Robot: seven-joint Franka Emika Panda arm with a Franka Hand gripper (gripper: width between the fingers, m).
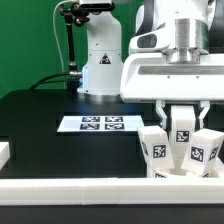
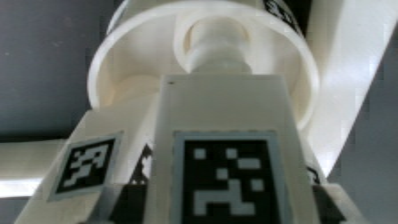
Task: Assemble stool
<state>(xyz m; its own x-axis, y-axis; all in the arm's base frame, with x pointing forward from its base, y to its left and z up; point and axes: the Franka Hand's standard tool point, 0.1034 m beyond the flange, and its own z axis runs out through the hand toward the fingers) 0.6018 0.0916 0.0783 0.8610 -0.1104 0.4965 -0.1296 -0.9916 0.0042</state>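
Observation:
My gripper (image 1: 183, 112) hangs at the exterior view's right, shut on a white stool leg (image 1: 183, 130) that stands upright with its tag facing the camera. Two more tagged legs (image 1: 155, 150) (image 1: 206, 150) stand close on either side of it, leaning a little. In the wrist view the held leg (image 2: 222, 130) fills the middle between the dark fingers (image 2: 139, 196), and its far end meets the round rimmed seat (image 2: 134, 60). In the exterior view the seat's rim shows low between the legs, just above the front rail.
The marker board (image 1: 100, 124) lies flat mid-table. A long white border rail (image 1: 90, 190) runs along the front edge, and a white block (image 1: 5, 152) sits at the exterior view's left. The robot base (image 1: 100, 60) stands at the back.

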